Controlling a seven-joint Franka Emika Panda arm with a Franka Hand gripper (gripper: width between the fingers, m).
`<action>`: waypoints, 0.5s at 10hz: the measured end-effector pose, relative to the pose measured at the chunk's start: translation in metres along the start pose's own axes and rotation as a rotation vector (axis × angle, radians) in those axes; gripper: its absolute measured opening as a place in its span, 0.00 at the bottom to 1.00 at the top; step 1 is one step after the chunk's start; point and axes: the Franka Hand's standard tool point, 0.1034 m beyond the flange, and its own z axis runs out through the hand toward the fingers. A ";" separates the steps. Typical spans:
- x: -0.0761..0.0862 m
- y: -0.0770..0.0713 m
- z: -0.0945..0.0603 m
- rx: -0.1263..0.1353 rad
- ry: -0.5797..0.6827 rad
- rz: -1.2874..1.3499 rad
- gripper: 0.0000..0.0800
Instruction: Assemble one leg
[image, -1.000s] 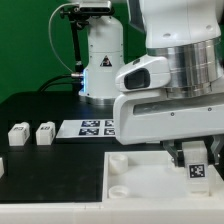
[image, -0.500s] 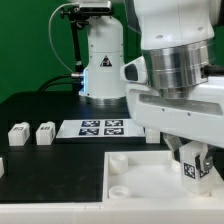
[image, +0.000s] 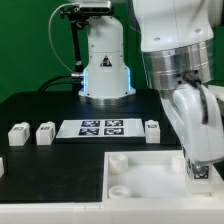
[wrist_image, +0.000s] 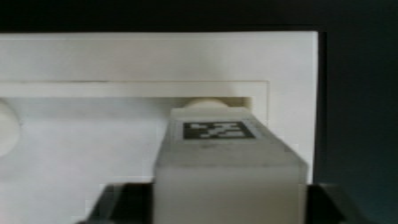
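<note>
My gripper (image: 199, 160) is shut on a leg (image: 199, 170), a small white block with a black-and-white marker, and holds it over the right side of the large white tray (image: 150, 175). In the wrist view the held leg (wrist_image: 224, 155) fills the space between the two dark fingers (wrist_image: 125, 205), with its marker end next to a round corner socket (wrist_image: 210, 102) of the tray (wrist_image: 107, 80). Three more legs lie on the black table: two at the exterior view's left (image: 18, 133) (image: 44, 133) and one beside the marker board's right end (image: 153, 130).
The marker board (image: 100, 127) lies flat behind the tray. The robot's white base (image: 105, 65) stands at the back. Another small white piece (image: 2, 166) shows at the exterior view's left edge. A round socket (image: 119, 163) sits at the tray's near-left corner.
The arm has turned, holding the leg at the same height over the tray's right side. The leg by the marker board's right end has come into sight.
</note>
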 end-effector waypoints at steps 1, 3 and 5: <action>-0.003 0.001 0.001 -0.001 0.000 -0.192 0.58; -0.010 0.004 0.003 -0.015 -0.001 -0.612 0.73; -0.008 0.004 0.004 -0.016 -0.002 -0.842 0.81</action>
